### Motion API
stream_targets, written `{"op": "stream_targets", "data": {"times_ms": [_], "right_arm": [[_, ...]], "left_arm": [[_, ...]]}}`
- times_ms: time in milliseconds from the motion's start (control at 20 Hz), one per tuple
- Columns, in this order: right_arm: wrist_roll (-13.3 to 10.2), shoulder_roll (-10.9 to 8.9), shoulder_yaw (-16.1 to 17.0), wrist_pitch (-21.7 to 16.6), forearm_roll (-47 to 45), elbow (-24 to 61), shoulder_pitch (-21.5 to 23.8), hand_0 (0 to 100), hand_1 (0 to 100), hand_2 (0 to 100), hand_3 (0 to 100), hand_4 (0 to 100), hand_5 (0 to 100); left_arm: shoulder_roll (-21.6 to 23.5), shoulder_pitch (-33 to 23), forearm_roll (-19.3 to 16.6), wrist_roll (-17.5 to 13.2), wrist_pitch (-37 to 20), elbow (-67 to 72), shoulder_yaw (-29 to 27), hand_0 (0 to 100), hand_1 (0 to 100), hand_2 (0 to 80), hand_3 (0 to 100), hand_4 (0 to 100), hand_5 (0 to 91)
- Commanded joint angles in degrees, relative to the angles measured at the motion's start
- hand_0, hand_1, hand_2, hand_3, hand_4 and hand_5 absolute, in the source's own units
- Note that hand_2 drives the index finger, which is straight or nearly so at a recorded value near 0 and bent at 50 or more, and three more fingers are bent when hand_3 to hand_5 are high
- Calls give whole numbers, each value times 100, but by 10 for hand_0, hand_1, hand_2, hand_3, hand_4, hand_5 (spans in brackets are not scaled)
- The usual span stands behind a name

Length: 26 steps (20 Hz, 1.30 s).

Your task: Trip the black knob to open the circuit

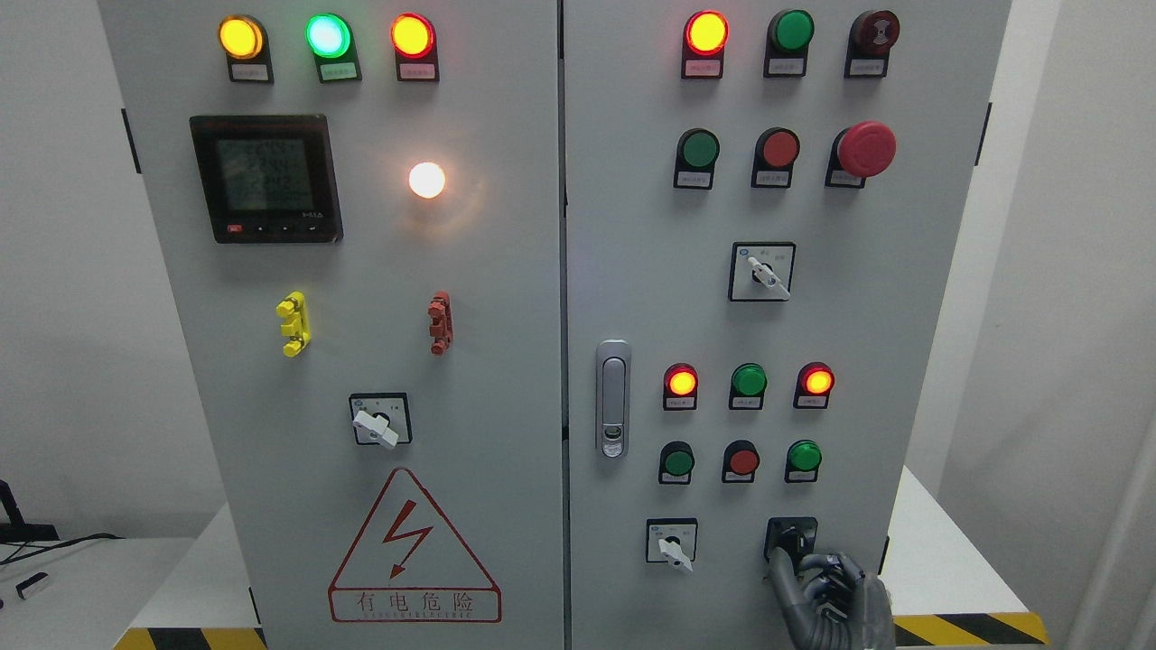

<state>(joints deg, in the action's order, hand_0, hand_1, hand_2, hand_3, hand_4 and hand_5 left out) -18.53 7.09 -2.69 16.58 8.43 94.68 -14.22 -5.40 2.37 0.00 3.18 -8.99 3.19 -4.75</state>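
The black knob sits on a black square plate at the bottom right of the right cabinet door. My right hand comes up from the bottom edge, just below the knob. Its thumb reaches up to the knob's lower left. The other fingers are curled at its lower right, so the hand closes on the knob's lower end. The knob's handle is partly hidden by the fingers. My left arm is out of view.
A white-handled selector switch sits left of the knob. Rows of lamps and push buttons are above it, with a door latch at the door's left edge. The left door carries a meter and a warning triangle.
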Motion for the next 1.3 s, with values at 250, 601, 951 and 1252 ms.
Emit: {"op": "stream_targets", "data": {"times_ms": [250,601,951,1252], "right_arm": [[-1,20,-65,-6,-157,-2,-10,316,617,585,908,918,995],[-1,20,-83,-15,-157,-2,-10,317,618,583,909,919,995],[-1,38,-144,-15,-192,-2,-10,318,617,573,908,917,995],[-1,55,-135,-41,-201,-2,-54,317,618,573,908,917,996]], "left_arm": [[-5,0,-176,-2,3,-3,0,120,389,0,0,0,0],[3,0,-176,-2,3,6,0,120,389,0,0,0,0],[-5,0,-176,-2,3,-3,0,120,389,0,0,0,0],[3,0,-176,-2,3,6,0,120,389,0,0,0,0]]}}
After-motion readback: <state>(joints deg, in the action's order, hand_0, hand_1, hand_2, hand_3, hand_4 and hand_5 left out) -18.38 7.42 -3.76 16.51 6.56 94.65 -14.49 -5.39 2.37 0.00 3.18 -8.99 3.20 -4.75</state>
